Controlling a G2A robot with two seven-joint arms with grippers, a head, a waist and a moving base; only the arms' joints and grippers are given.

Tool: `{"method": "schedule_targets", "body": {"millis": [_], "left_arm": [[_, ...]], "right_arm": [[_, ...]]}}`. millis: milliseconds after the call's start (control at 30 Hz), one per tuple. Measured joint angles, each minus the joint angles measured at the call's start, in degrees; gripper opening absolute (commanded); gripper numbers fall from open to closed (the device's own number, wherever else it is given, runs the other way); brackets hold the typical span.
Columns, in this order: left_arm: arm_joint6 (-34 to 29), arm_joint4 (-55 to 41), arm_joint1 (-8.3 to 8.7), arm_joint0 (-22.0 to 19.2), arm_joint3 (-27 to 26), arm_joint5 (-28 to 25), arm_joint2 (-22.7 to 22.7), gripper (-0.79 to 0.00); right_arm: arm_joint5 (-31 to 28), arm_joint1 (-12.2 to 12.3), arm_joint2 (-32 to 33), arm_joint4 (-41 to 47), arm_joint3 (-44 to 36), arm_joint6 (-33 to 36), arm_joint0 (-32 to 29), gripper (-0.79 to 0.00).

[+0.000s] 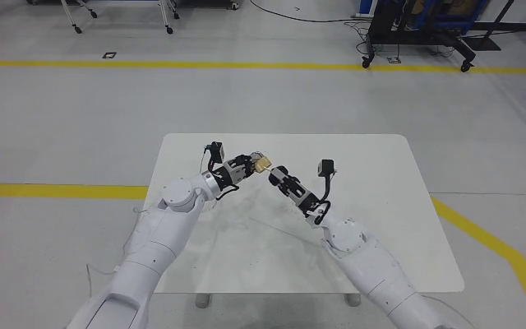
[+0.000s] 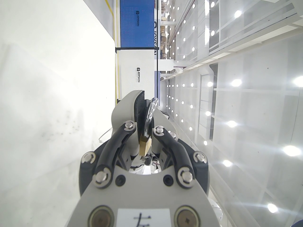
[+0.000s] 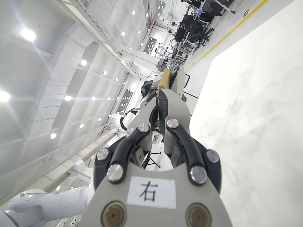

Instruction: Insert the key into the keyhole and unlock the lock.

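Both arms meet above the middle of the white table [image 1: 370, 247]. My left gripper [image 1: 253, 162] is shut on the padlock [image 1: 261, 163]. In the left wrist view the lock's brass body [image 2: 144, 146] and silver shackle [image 2: 151, 111] sit between that gripper's [image 2: 144, 109] pads. My right gripper [image 1: 277, 173] comes in from the near right, tips almost touching the lock. It [image 3: 161, 95] is shut on the thin key [image 3: 157, 103], seen edge-on. The brass padlock [image 3: 164, 80] lies just past the right fingertips. I cannot tell whether the key's tip is inside the keyhole.
Bare tabletop [image 3: 248, 95] lies under and around both grippers. The table's far edge [image 1: 288, 136] is close behind the lock. A yellow floor line [image 1: 246, 64] and wheeled racks [image 1: 419, 37] stand well away from the table.
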Motion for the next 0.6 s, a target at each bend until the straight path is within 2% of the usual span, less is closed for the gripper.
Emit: {"method": "schedule_targets", "body": {"millis": [600], "left_arm": [[0.1,0.0,-0.24,-0.1,0.3,0.1,-0.5,-0.785]], "right_arm": [[0.2,-0.8,1.5,-0.3,-0.4,0.2,-1.3,-0.785]]}}
